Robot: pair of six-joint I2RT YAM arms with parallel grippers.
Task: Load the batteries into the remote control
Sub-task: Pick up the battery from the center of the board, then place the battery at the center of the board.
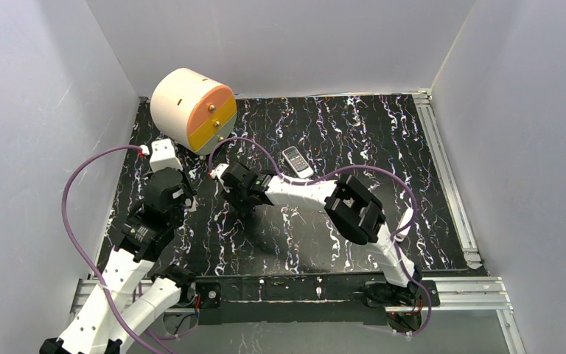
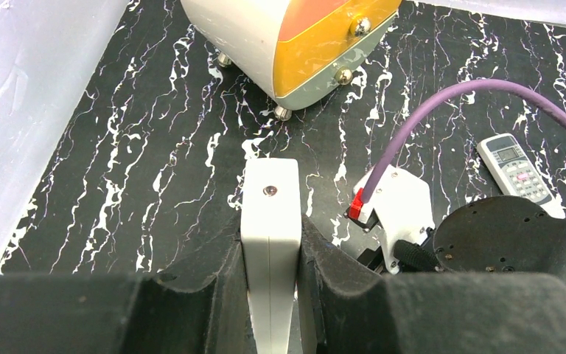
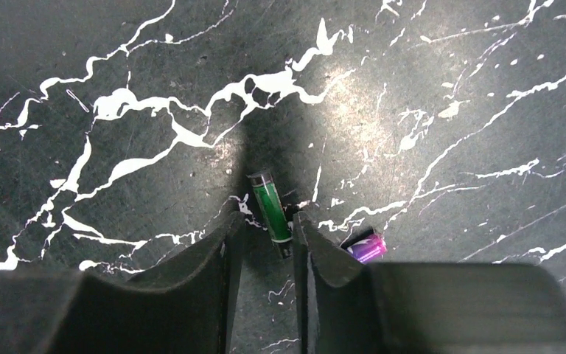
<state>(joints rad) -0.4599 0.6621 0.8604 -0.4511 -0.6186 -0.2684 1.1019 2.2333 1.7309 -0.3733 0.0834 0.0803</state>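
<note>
Right tool (image 3: 267, 219) is down over the green battery (image 3: 271, 210), which lies flat on the tabletop (image 3: 427, 88) in the slot between my two fingers. Its long axis runs away from the wrist, the far end leaning a little left and the near end almost against my right finger. My jaws stand partly open on either side of it and hold nothing, so I squeeze across its width, which looks right to me. The purple battery (image 3: 368, 248) sits just outside my right finger, close enough to get nudged. My left tool (image 2: 271, 221) is clamped tight on the white remote (image 2: 270, 184), held edge-up, near my right wrist. A second remote (image 1: 297, 161) lies further back, with the round drawer unit (image 1: 194, 109) beyond; neither blocks me.
</note>
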